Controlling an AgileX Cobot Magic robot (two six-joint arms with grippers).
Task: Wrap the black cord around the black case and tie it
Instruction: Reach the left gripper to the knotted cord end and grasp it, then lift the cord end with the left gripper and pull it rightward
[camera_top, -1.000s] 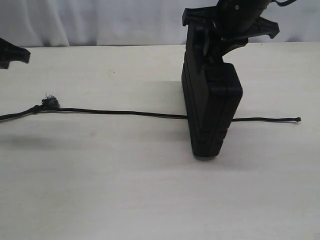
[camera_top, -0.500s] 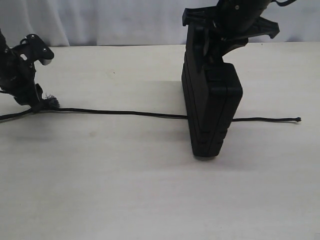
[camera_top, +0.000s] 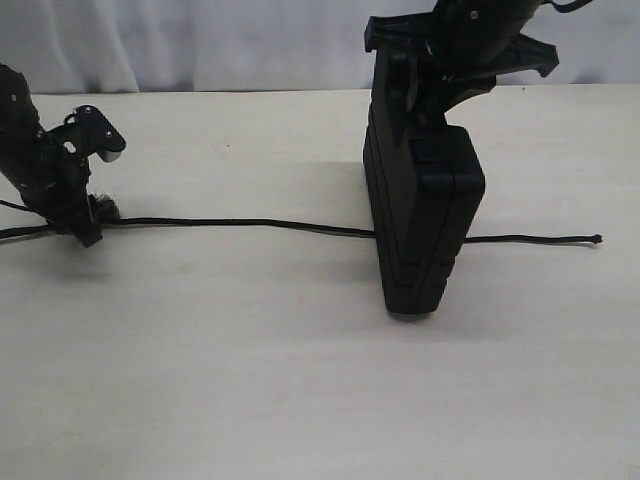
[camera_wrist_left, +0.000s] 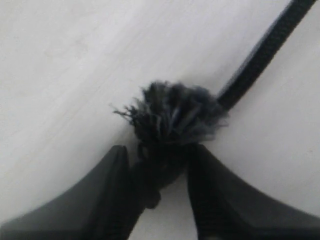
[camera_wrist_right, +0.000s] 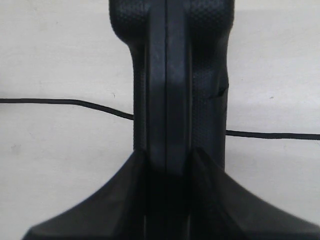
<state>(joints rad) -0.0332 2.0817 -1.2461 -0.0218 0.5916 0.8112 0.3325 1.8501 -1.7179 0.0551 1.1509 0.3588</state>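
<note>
The black case (camera_top: 425, 220) stands on end on the table, over the black cord (camera_top: 250, 223), which runs out from both sides of it. My right gripper (camera_top: 415, 105) is shut on the case's top edge; in the right wrist view its jaws (camera_wrist_right: 167, 160) press both faces of the case (camera_wrist_right: 170, 75), with the cord (camera_wrist_right: 60, 101) behind. My left gripper (camera_top: 85, 225) is down on the cord's left part. In the left wrist view it (camera_wrist_left: 159, 155) stands open, straddling the knot below the frayed grey tuft (camera_wrist_left: 175, 112).
The pale table (camera_top: 300, 380) stretches wide in front of the case. The cord's knobbed tip (camera_top: 596, 239) lies at the right. A white curtain (camera_top: 200, 40) backs the table's far edge.
My left arm has come in from the left edge and dropped onto the knot by the tuft, its jaws opening wide and then narrowing. The case and the right gripper have not moved.
</note>
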